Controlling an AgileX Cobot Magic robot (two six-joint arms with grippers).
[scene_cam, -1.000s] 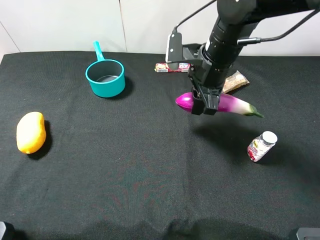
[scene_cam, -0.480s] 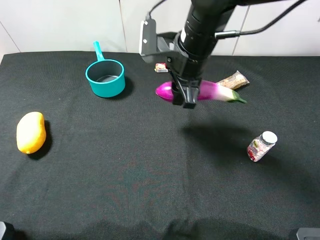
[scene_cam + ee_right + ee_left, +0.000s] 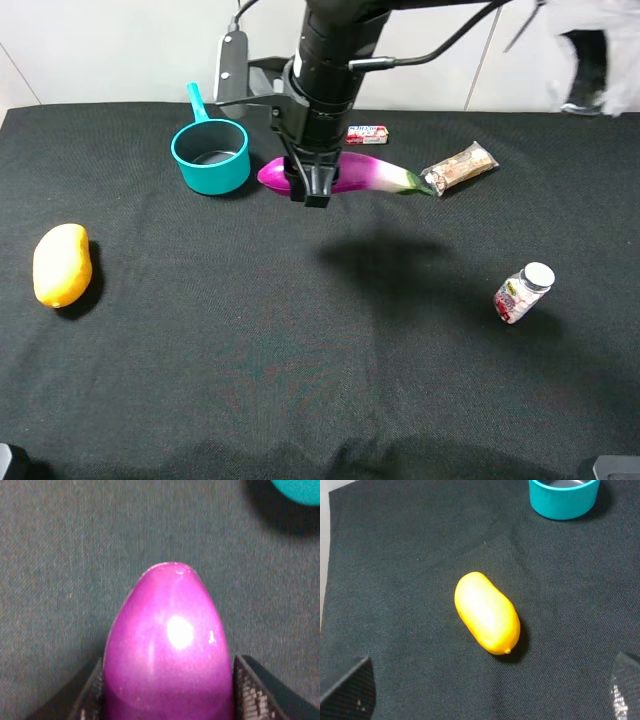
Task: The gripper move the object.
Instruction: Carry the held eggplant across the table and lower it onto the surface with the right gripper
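My right gripper (image 3: 312,188) is shut on the glossy magenta-purple eggplant (image 3: 350,174) and holds it level in the air, just right of the teal pot (image 3: 211,153). The eggplant's whitish end and green stem point right. In the right wrist view the eggplant's purple end (image 3: 169,650) sits between the two black fingers (image 3: 91,692), over the black cloth. My left gripper shows only as two black finger tips (image 3: 345,687) spread wide at the edges of the left wrist view, empty, above the yellow mango (image 3: 486,612).
The yellow mango (image 3: 62,264) lies at the left of the black cloth table. A small white-capped bottle (image 3: 523,292) stands at the right. A snack bar (image 3: 459,166) and a small red packet (image 3: 366,134) lie at the back.
My right arm has carried the eggplant steadily leftward and toward the back, from near the snack bar to beside the teal pot. The other objects have not moved.
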